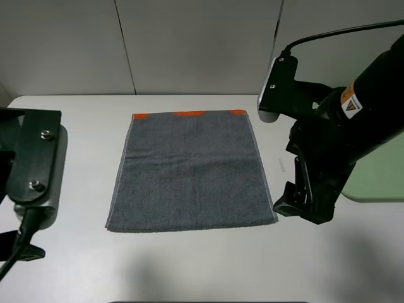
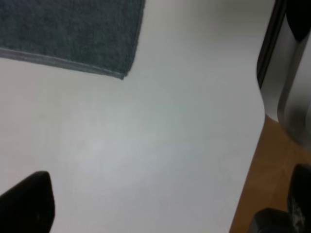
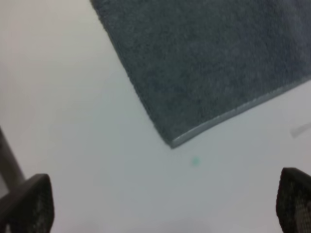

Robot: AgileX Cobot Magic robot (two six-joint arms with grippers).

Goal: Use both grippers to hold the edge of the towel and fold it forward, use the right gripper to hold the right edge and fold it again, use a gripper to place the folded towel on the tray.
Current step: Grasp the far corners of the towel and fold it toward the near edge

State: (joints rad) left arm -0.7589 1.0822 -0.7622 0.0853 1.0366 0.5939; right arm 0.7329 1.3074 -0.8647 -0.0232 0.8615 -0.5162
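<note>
light: bright, even | shadows: soft grey patches on table (image 1: 189,265) near front edge | focus: exterior sharp, both wrist views blurred

The dark grey square terry-cloth towel (image 1: 189,170) has a rough, looped, matt pile. A flatter, tighter-woven light grey hem (image 3: 233,113) runs along its border, and a smoother-looking orange band (image 1: 189,113) shows at its far end. The white bench (image 1: 189,265) is smooth and matt, with only a faint sheen. The pale green flat tray (image 1: 379,177) looks like smooth plastic. The right hand (image 3: 160,204) has black fingers (image 3: 34,204) with finely textured, matt faces. The left arm's black plate (image 1: 31,158) is matt and carries shiny metal screws (image 1: 45,134).
</note>
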